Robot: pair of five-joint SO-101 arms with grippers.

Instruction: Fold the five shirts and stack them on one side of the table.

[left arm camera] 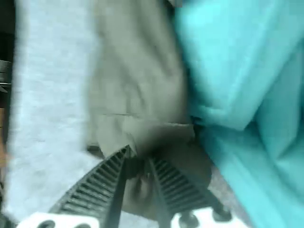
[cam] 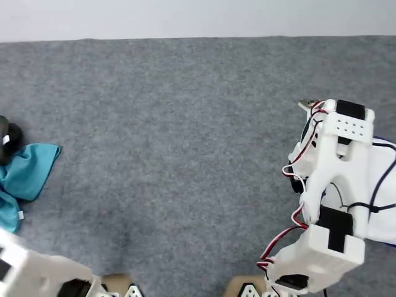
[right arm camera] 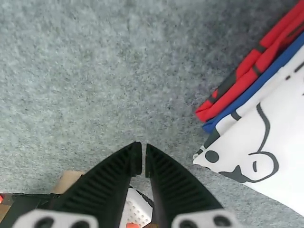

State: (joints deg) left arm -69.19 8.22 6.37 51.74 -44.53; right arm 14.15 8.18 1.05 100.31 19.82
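Two tools: left tool (left arm camera: 140, 164) pinches a fold of the olive shirt (left arm camera: 137, 85); right tool (right arm camera: 143, 154) pressed together, holding nothing
Shirt position: olive shirt lies against the teal shirt (left arm camera: 237, 71), at the left edge of the surface (cam: 185, 124)
Grip advice: lift slowly so teal cloth does not drag along
Open room: grey middle suits spreading; stack (right arm camera: 266, 142) sits just beside right tool
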